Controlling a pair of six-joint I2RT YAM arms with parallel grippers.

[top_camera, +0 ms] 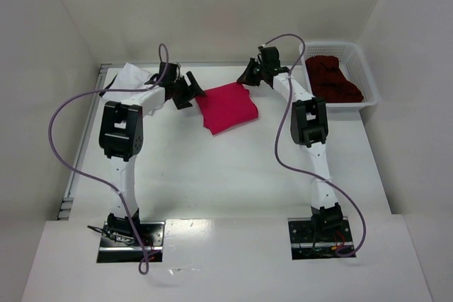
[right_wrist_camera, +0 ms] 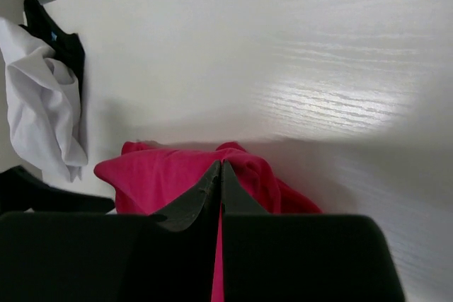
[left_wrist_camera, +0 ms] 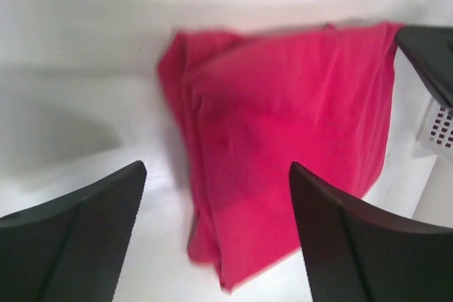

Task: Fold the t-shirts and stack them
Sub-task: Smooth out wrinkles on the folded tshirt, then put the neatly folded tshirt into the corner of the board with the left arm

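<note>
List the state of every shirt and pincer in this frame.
red t-shirt, folded, lying flat
white t-shirt, crumpled, unfolded
maroon t-shirt, heaped in the basket
left pincer, open over the red t-shirt
right pincer, shut, at the red t-shirt's edge

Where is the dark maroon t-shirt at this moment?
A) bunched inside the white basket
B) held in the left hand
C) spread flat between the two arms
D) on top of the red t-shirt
A: the dark maroon t-shirt lies crumpled within the walls of the white basket, well apart from the red t-shirt.
</note>
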